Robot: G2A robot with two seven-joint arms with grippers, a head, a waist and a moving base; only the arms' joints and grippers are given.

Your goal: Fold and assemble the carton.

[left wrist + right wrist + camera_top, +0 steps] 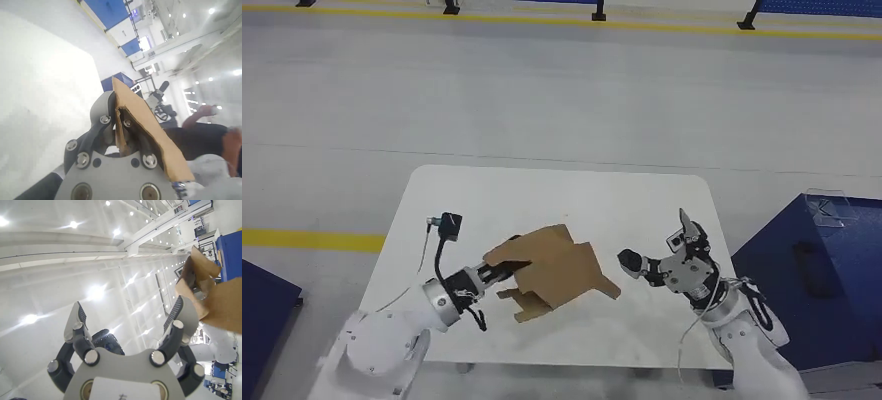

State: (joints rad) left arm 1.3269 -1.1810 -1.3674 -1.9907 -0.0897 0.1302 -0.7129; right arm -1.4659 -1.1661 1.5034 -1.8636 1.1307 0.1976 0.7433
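A brown cardboard carton [557, 268], partly folded and with loose flaps, is held over the near middle of a white tabletop [542, 190], between two robot arms. The left pincer [504, 262] is clamped on the carton's left edge, and a thin cardboard panel is nipped between its fingers [102, 106]. The right pincer [130, 311] is spread wide, holds nothing, and is tilted up just beside the carton's right corner. Whether the lowest flaps touch the tabletop cannot be told.

Several risks are judged likely. Because the carton is gripped by one edge only, it could pivot, sag or slide out of the clamp if pushed. A push from the open right pincer could crease a panel off its fold line. Flaps that are already bent could spring back open if they are not pinned.
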